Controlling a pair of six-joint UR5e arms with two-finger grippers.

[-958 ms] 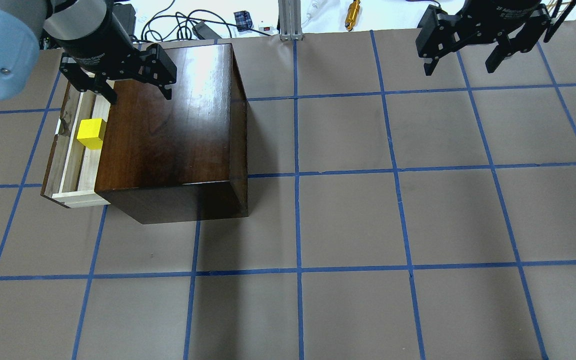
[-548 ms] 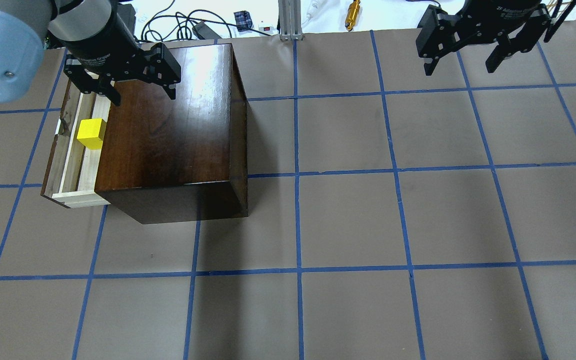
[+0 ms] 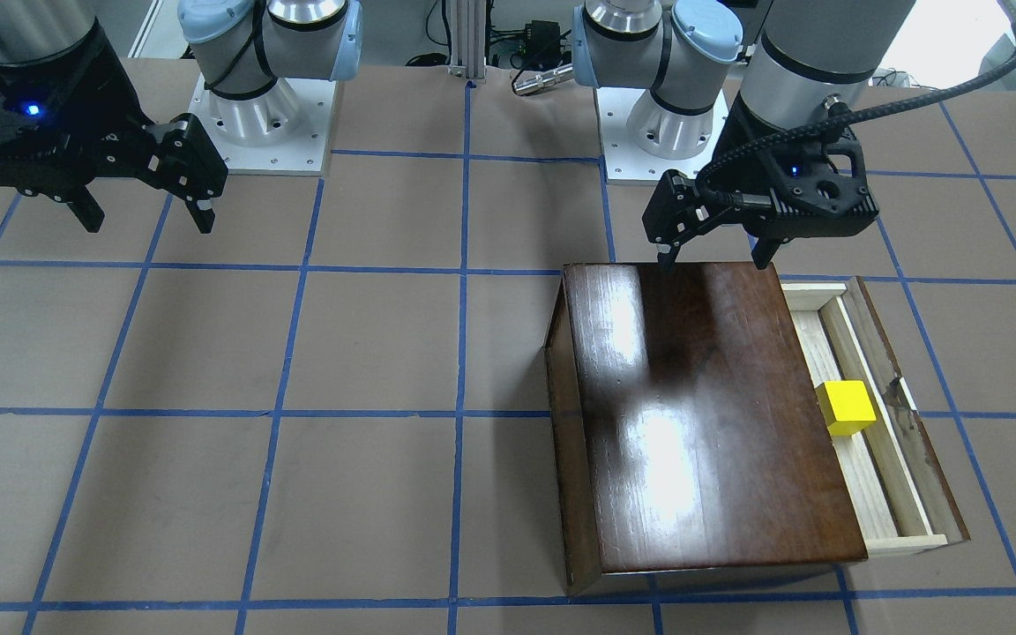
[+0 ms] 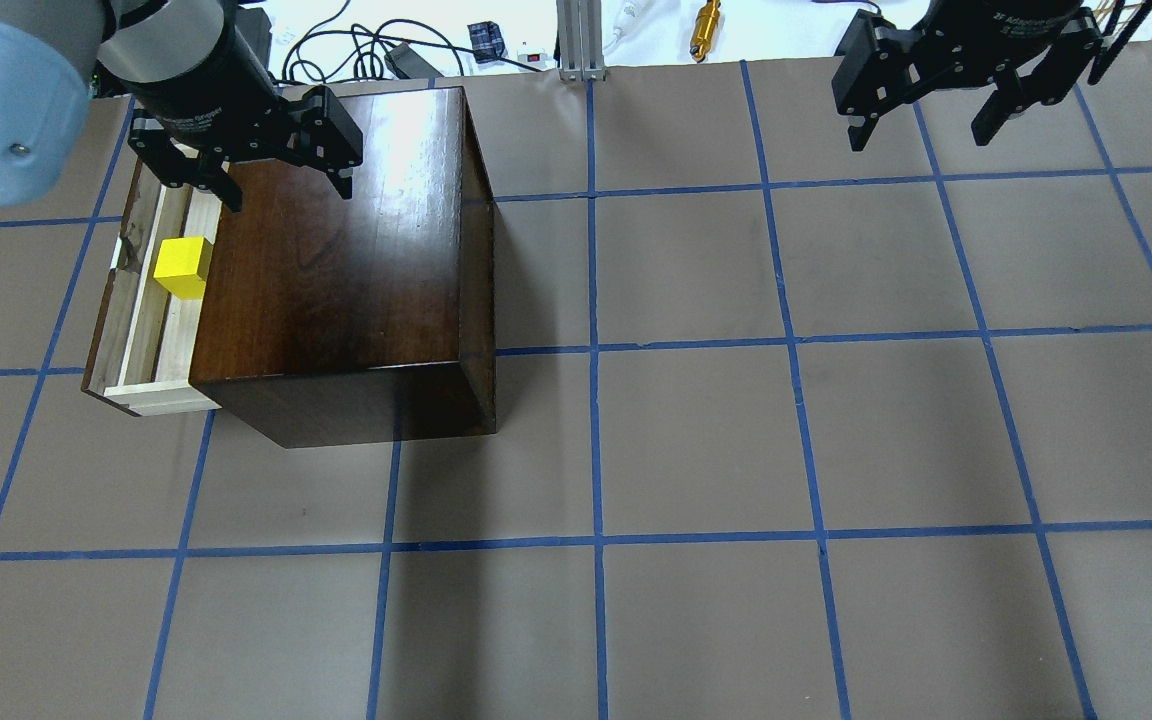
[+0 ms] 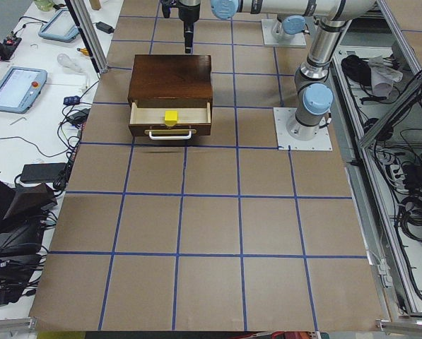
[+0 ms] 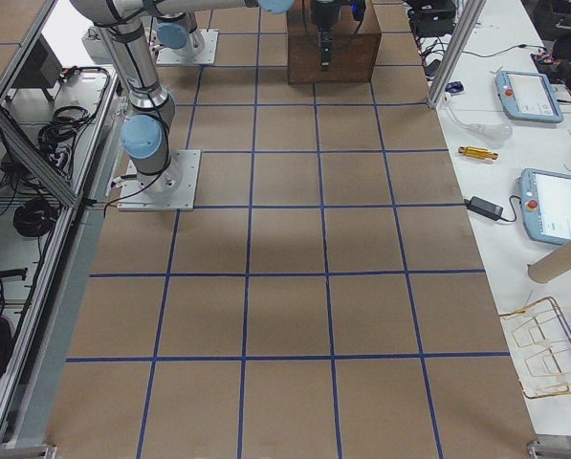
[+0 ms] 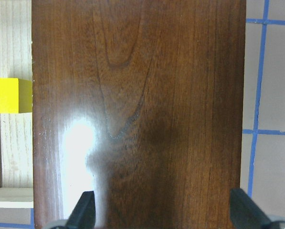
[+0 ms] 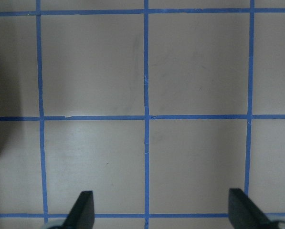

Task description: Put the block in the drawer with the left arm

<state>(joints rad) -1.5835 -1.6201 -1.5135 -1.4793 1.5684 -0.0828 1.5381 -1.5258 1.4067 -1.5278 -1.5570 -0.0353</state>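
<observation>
The yellow block (image 4: 183, 266) lies in the open drawer (image 4: 129, 335), which is pulled out of the dark-brown cabinet (image 4: 336, 270) on the cabinet's left side. It shows too in the front view (image 3: 846, 407) and the left wrist view (image 7: 8, 95). My left gripper (image 4: 286, 195) is open and empty. It hangs above the cabinet's top near its far edge, beside and beyond the block, apart from it. My right gripper (image 4: 918, 140) is open and empty above the bare mat at the far right.
Cables, a brass-coloured tool (image 4: 704, 28) and an aluminium post (image 4: 576, 40) lie beyond the mat's far edge. The arm bases (image 3: 261, 115) stand on the robot's side. Blue tape lines grid the brown mat.
My left gripper has barely moved over the cabinet top, still open. The block stays in the drawer. The right arm has not moved.
</observation>
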